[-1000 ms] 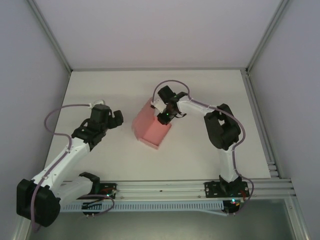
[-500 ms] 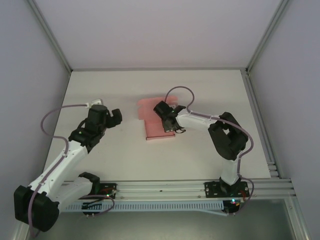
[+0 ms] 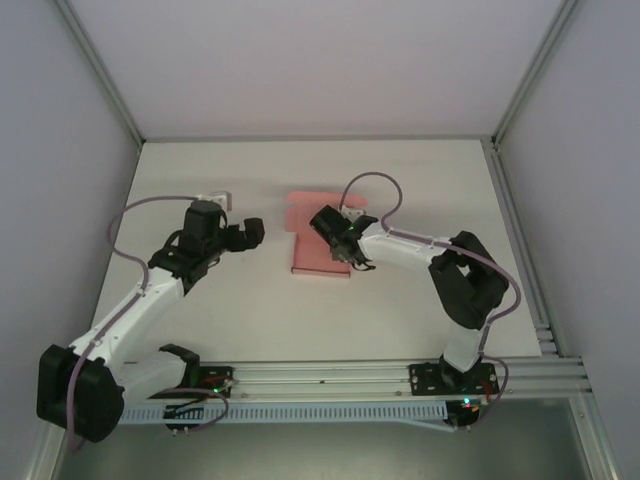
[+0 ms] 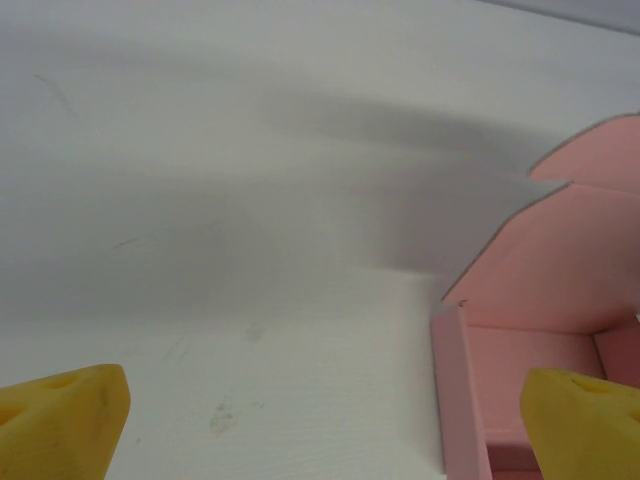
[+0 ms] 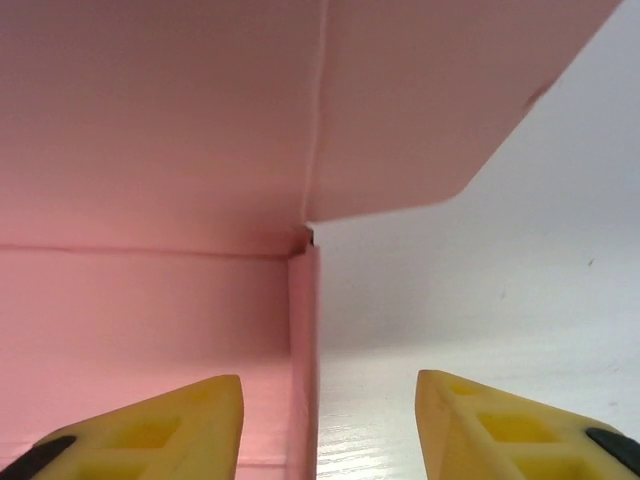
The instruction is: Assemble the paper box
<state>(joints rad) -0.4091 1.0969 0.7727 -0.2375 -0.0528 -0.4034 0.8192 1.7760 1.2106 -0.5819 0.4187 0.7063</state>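
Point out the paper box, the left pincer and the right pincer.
paper box [image 3: 310, 256]: top external view, near half of its pink body.
left pincer [image 4: 325, 400]: left wrist view, midway between its yellow fingertips.
right pincer [image 5: 328, 390]: right wrist view, midway between its yellow fingertips.

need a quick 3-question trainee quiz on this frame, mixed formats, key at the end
1. True or false: the left gripper is shut on the paper box.
2. The right gripper is open. What does it straddle? A) the box's side wall B) a cable C) a yellow block
3. Fill in: the box's lid flap is ___ (open/closed).
Key: 1 false, it is open and short of the box; 2 A; 3 open.
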